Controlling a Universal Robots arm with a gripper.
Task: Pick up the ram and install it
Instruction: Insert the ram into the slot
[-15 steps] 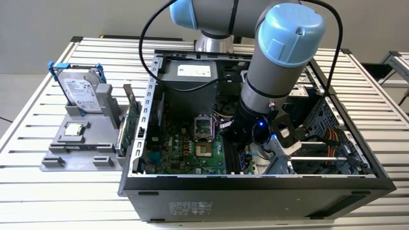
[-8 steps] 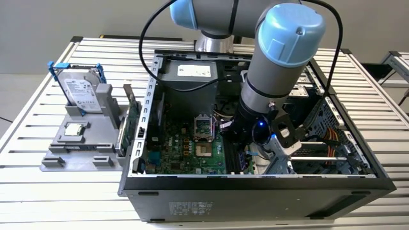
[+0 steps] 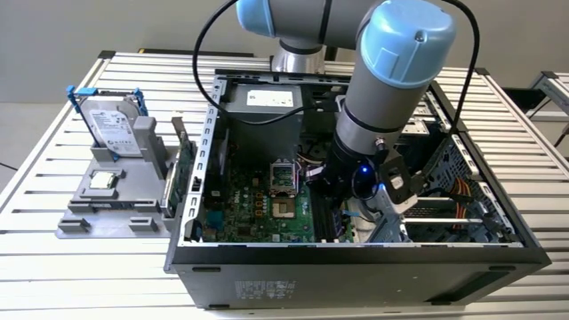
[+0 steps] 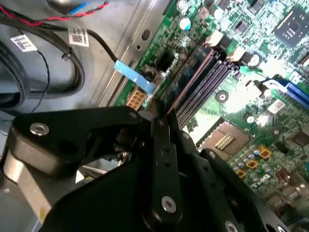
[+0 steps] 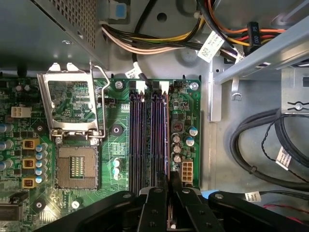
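Black gripper (image 5: 169,186) fingers are closed on the ram (image 5: 167,140), held edge-on over the memory slots (image 5: 145,140).
Its long axis is seen parallel to the slots, nearest the outermost one.

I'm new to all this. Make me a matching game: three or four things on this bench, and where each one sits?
Things:
1. hard drive
2. processor chip
3. gripper
4. power supply

Places:
A. flat on the grey holder
B. over the memory slots
C. upright in the grey holder
D. far end inside the computer case

Pairs: 1-C, 2-A, 3-B, 4-D
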